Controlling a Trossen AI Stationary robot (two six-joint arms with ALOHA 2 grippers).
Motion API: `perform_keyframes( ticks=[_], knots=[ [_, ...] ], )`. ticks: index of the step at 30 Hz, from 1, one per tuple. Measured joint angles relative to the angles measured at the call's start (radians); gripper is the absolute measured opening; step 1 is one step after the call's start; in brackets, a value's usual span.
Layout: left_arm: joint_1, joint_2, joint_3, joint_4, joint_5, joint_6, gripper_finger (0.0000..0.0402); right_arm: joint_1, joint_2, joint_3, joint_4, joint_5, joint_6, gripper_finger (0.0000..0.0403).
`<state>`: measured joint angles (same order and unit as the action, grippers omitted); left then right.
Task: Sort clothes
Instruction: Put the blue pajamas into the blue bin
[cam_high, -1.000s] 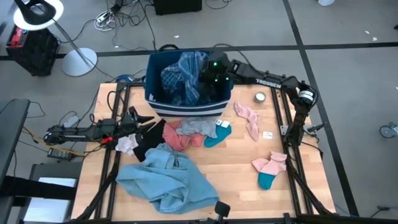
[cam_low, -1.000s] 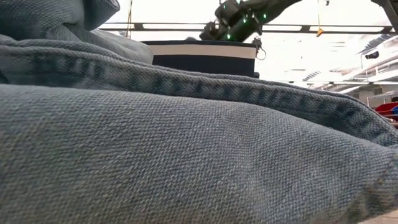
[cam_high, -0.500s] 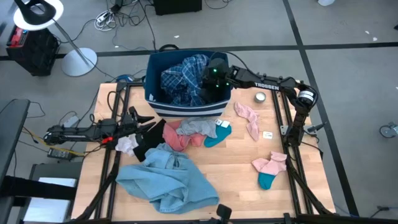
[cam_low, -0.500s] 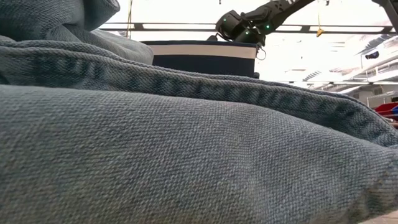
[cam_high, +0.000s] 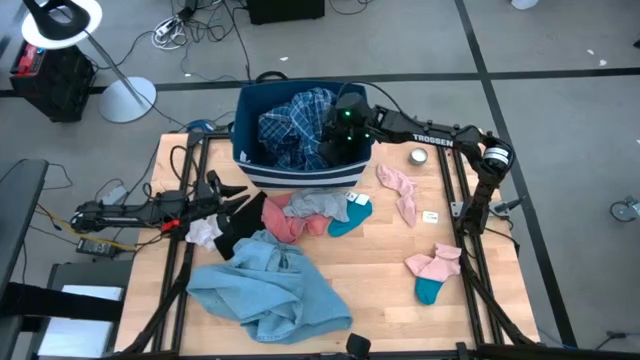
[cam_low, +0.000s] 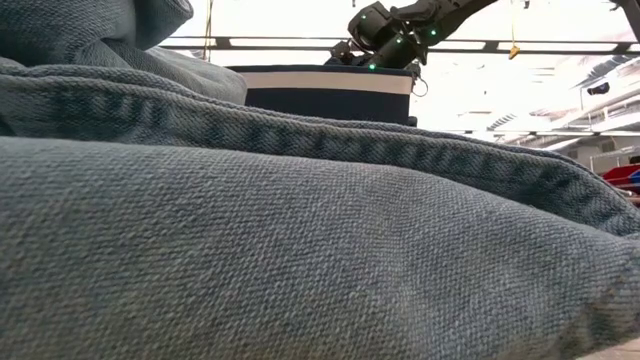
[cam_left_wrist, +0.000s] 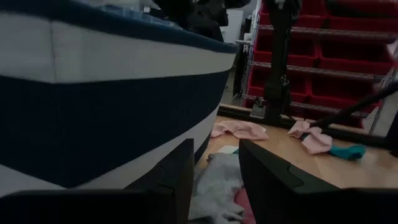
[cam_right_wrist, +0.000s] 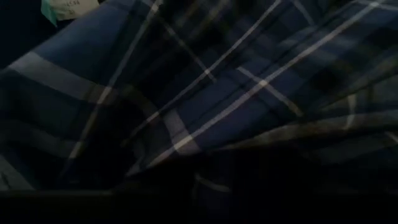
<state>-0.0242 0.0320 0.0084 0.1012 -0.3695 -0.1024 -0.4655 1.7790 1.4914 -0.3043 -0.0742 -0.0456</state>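
Left gripper (cam_high: 238, 198): raised over the table's left side, fingers (cam_left_wrist: 177, 180) parted with nothing between them, just beside the black item (cam_high: 236, 226).
Light-blue garment (cam_high: 268, 285): spread on the table's near left.
Coral-pink (cam_high: 280, 220) and grey pieces (cam_high: 315, 205): heaped before the bin.
Navy striped bin (cam_high: 300, 175): at the far edge, holding the blue plaid shirt (cam_high: 290, 125).
Right gripper (cam_high: 335, 145): down inside the bin over the plaid shirt; cannot tell how wide its fingers stand.
Pink and teal socks (cam_high: 432, 272): lying on the right.
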Motion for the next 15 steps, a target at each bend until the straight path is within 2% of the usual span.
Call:
perform_keyframes(
  ticks=[3,9,15],
  knots=[
    [0.000,0.001,0.000,0.008,0.028,-0.091,0.0133,0.001,0.000,0.000,0.004,0.000,-0.003,0.0180],
    [0.000,0.001,0.007,-0.018,0.033,-0.140,0.0133,0.001,-0.039,0.000,-0.014,0.001,-0.009,0.0183],
    [0.000,0.004,0.127,-0.139,0.022,-0.137,0.0133,0.001,-0.157,0.001,-0.088,0.001,-0.010,0.0185]
  ],
)
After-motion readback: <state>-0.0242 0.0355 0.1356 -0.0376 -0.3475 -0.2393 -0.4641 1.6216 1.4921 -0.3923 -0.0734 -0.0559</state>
